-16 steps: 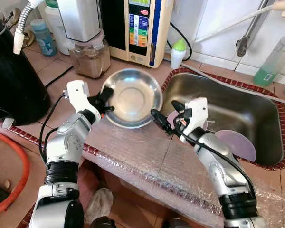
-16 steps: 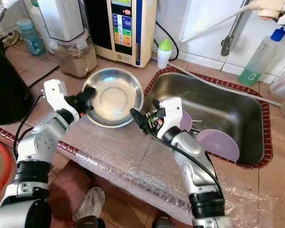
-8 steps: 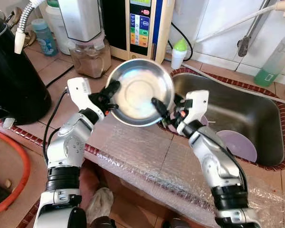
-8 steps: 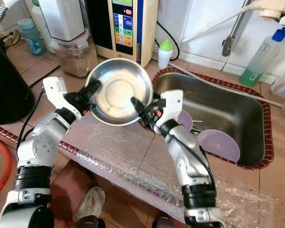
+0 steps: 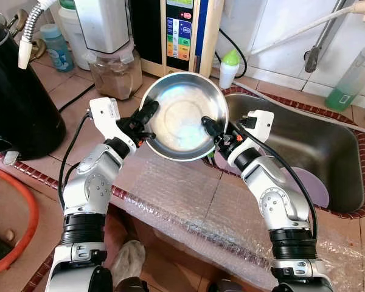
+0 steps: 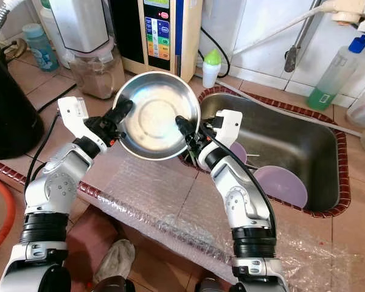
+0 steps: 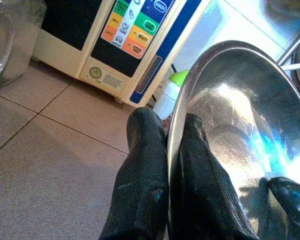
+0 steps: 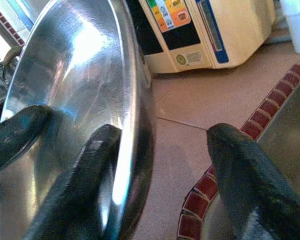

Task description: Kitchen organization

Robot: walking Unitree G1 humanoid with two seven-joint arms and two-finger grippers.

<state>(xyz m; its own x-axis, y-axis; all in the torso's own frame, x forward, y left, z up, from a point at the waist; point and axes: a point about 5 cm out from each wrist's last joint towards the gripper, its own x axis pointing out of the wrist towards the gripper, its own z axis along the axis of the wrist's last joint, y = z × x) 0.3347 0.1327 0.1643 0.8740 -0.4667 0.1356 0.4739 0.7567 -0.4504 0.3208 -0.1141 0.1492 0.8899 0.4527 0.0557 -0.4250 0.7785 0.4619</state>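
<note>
A shiny steel bowl [image 5: 184, 115] is held tilted in the air above the counter, by the sink's left corner. My left gripper [image 5: 147, 115] is shut on the bowl's left rim; the left wrist view shows its fingers [image 7: 140, 175] pinching the rim of the bowl [image 7: 235, 130]. My right gripper [image 5: 210, 131] stands open astride the right rim. In the right wrist view one finger rests inside the bowl [image 8: 75, 90], while the other finger [image 8: 240, 165] stays apart outside it.
The steel sink [image 5: 304, 140] on the right holds purple plates [image 5: 313, 188]. Behind the bowl stand a water ioniser [image 5: 182, 36], a blender jar [image 5: 112, 67] and a green-capped bottle [image 5: 229, 67]. A black kettle [image 5: 18, 103] stands far left. Bubble wrap [image 5: 188, 201] covers the counter's front.
The bowl has risen off the counter, tilted up and shifted toward the sink in my left gripper. My right gripper has moved up to the bowl's right rim.
</note>
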